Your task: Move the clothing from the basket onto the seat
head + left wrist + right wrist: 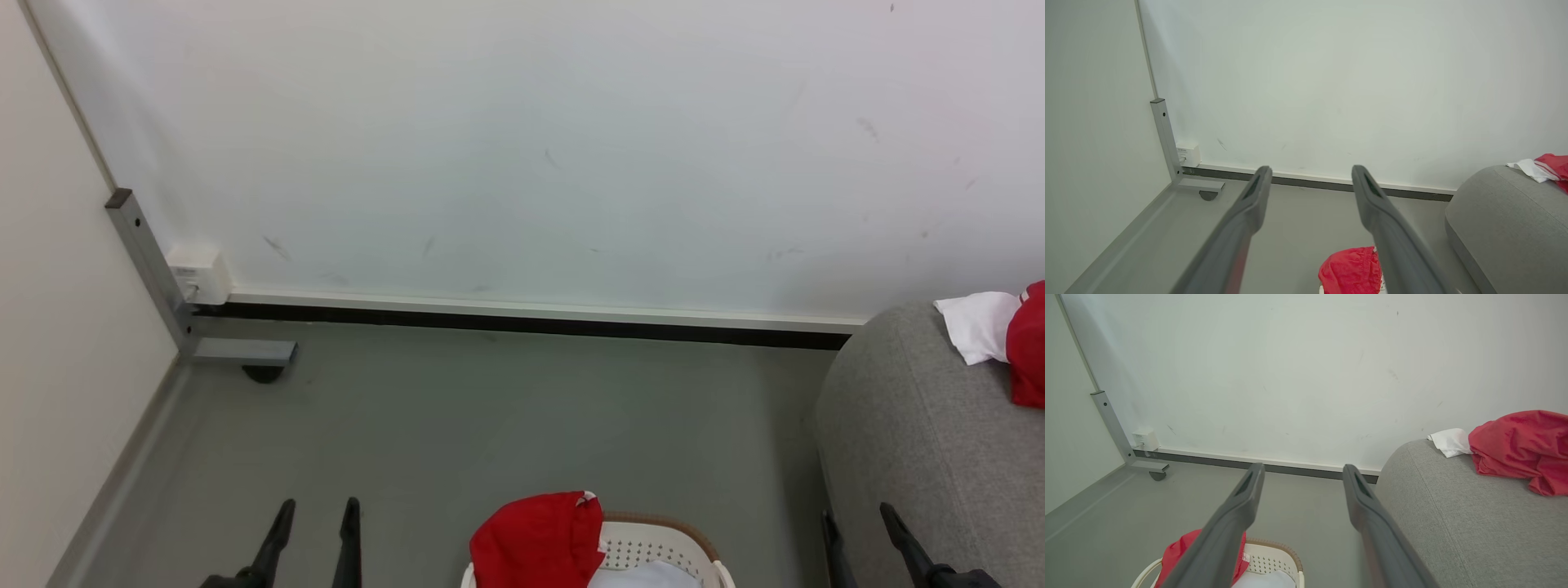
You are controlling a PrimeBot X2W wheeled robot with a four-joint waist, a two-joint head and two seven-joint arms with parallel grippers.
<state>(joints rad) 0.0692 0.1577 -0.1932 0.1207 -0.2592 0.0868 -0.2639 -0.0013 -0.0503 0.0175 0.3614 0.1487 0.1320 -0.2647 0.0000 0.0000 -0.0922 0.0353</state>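
both grippers are empty, jaws spread wide. left gripper (319,506) sits near, on the left, over the grey floor (490,408); right gripper (856,513) is near, by the seat (914,441) on the right. one red garment (535,539) is bunched over the basket (653,543)'s left rim, near centre. another red garment (1027,343) lies on the seat, far right.
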